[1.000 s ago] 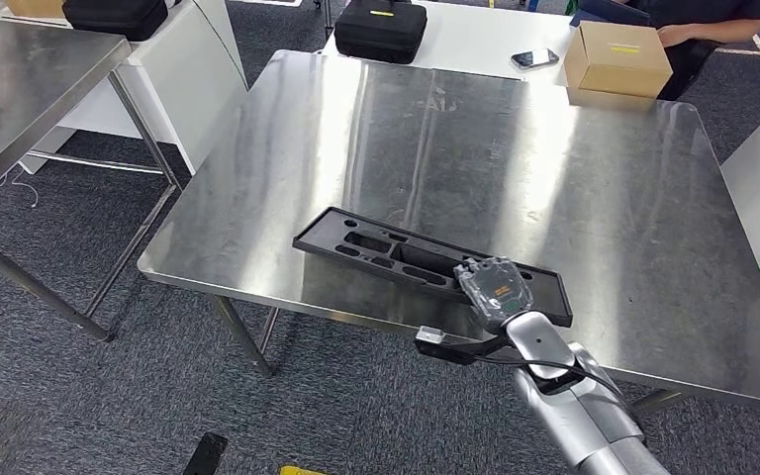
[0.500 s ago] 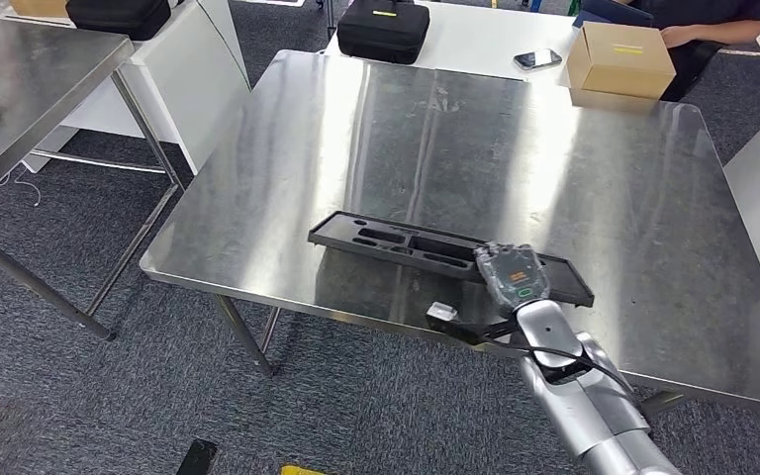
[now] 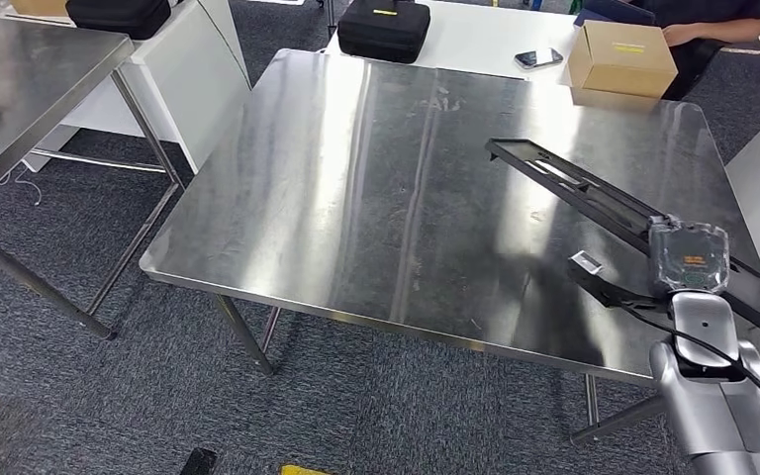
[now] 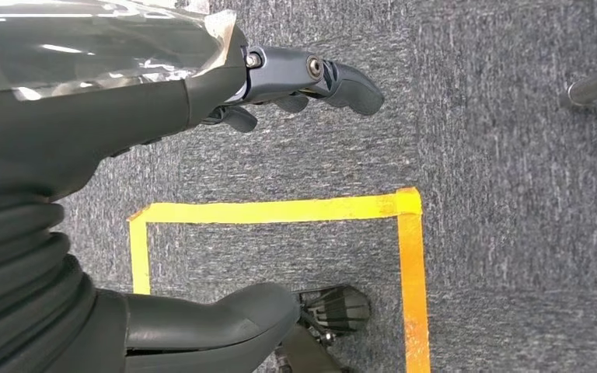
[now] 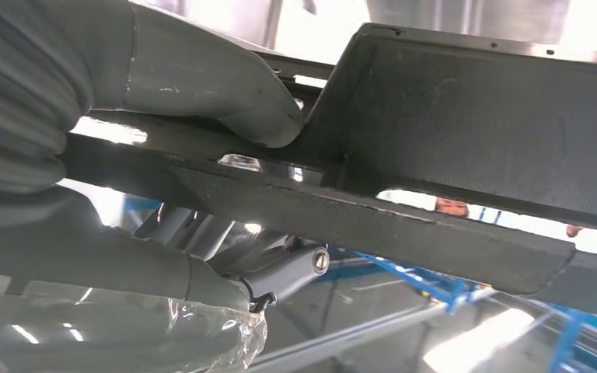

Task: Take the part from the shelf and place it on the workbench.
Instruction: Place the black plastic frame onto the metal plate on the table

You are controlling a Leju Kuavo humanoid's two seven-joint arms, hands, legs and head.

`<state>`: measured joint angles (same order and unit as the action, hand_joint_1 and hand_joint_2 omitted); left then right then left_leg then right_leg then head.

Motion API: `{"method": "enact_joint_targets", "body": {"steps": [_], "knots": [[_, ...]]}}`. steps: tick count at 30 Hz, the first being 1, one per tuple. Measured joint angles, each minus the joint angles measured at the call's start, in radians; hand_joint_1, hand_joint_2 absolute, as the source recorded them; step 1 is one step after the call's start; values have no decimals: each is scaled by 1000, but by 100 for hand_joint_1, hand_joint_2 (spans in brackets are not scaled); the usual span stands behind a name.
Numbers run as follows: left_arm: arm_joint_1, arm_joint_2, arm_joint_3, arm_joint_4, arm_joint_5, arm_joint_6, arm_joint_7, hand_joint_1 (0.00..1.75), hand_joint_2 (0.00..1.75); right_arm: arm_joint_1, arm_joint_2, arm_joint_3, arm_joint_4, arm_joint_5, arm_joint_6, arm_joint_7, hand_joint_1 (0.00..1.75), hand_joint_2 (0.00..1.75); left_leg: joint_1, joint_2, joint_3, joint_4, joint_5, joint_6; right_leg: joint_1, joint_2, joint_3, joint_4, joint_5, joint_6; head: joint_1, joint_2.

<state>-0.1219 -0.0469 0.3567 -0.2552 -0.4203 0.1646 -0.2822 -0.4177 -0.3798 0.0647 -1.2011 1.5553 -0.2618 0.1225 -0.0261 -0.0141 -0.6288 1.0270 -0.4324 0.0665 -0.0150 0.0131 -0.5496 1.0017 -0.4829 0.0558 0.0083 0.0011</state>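
One part (image 3: 594,198): long black tray-like moulding with cut-out slots, held above the right half of the steel desk (image 3: 376,198), slanting from mid-desk toward the right near corner, its near end past the desk's right edge. Right robot hand (image 3: 690,259) grips that near end; the right wrist view shows the thumb (image 5: 202,85) pressed on one face of the part (image 5: 474,140) and darker fingers (image 5: 280,268) under it. A small orange mark sits on the back of this robot hand, too small to read. Left robot hand (image 4: 295,78): hangs over grey carpet and a yellow tape square (image 4: 280,210), holding nothing, fingers loosely bent and apart.

Desk surface: bare steel from the left edge to centre, wide room there.

Beyond the far edge, on a white table (image 3: 475,45): one black case (image 3: 384,28) with a yellow label, unreadable; one phone (image 3: 537,59); one cardboard box (image 3: 621,61) with a yellow label, unreadable. One more black case (image 3: 119,15) far left. One second steel table (image 3: 20,89) at left. One person's arm (image 3: 712,30) at the far right corner.
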Motion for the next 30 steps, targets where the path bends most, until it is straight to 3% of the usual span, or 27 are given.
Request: {"method": "enact_joint_targets", "body": {"steps": [6,20,30], "knots": [[0,0,15,0,-8,3,14,0,175,48,-10,-100,-6,0,-27,-43,175,175,0,1,0,0,0,0,1,1,0,0,0,0,0,0],[1,0,39,-3,-9,19,15,0,175,53,-7,-124,3,-3,-37,-76,175,175,0,2,0,0,0,0,1,0,1,0,0,0,0,0],[-5,-2,40,-7,-45,-1,28,0,175,8,63,-86,42,-47,-40,-148,175,175,1,2,0,0,0,0,2,0,0,0,0,0,0,0]]}}
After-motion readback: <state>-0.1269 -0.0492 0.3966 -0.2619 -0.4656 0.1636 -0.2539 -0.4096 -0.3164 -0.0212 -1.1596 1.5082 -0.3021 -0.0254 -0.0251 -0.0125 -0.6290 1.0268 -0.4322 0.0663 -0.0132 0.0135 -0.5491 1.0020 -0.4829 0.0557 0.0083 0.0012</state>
